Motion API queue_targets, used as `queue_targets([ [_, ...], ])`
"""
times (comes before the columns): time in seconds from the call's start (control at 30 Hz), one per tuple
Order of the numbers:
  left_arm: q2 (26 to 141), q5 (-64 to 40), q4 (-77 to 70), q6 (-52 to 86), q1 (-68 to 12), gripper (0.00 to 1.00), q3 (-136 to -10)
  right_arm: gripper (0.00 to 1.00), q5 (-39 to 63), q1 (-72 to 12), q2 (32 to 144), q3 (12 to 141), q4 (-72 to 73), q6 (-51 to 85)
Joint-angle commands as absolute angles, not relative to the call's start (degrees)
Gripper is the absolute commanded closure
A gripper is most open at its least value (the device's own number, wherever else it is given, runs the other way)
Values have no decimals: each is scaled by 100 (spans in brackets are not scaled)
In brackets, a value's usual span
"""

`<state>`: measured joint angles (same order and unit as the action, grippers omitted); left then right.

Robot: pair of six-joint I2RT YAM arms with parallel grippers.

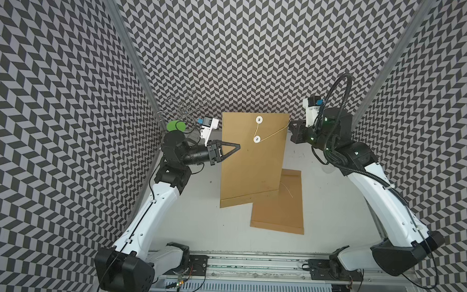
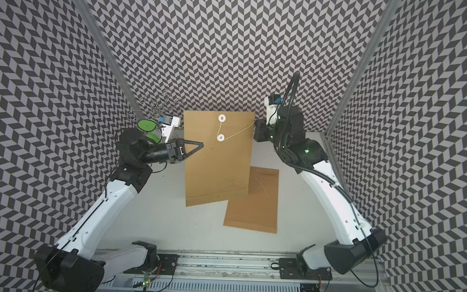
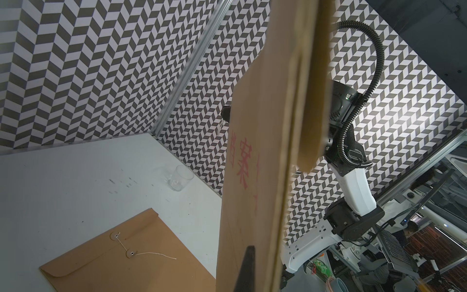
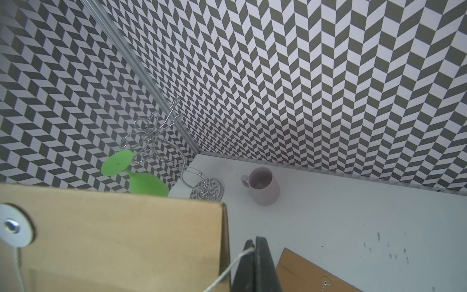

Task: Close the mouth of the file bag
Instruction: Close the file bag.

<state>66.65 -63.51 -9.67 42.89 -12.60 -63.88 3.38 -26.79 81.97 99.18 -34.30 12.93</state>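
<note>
The left gripper (image 1: 237,146) is clamped on the left edge of the file bag (image 1: 253,168) and holds it up clear of the table (image 1: 197,225). The right gripper (image 1: 291,125) is pinched shut on the free end of the string (image 1: 274,133), just off the bag's right edge. The string runs from the upper button (image 1: 259,120) down past the lower button (image 1: 257,139), then nearly straight out to the right jaws.

We judge the closure unfinished: the string is led to the lower button but not visibly wound round it.

Hazards noted:
- The bag hangs from a single edge grip. A sideways pull on the string may swing or twist it, or drag it out of the left jaws.
- The string is thin. In the right wrist view it enters the jaws at their very tip, so it may slip free under tension.
- Slack let in while circling may lift the loop off the button.
- A second bag (image 1: 278,207) lies on the table below. A dropped bag would land across it.
</note>
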Motion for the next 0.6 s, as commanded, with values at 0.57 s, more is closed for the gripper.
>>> queue_targets([
  [0.57, 6567, -6591, -993, 4229, -1250, 100, -6530, 100, -59, -2716, 7968, 9927, -3305, 1170],
])
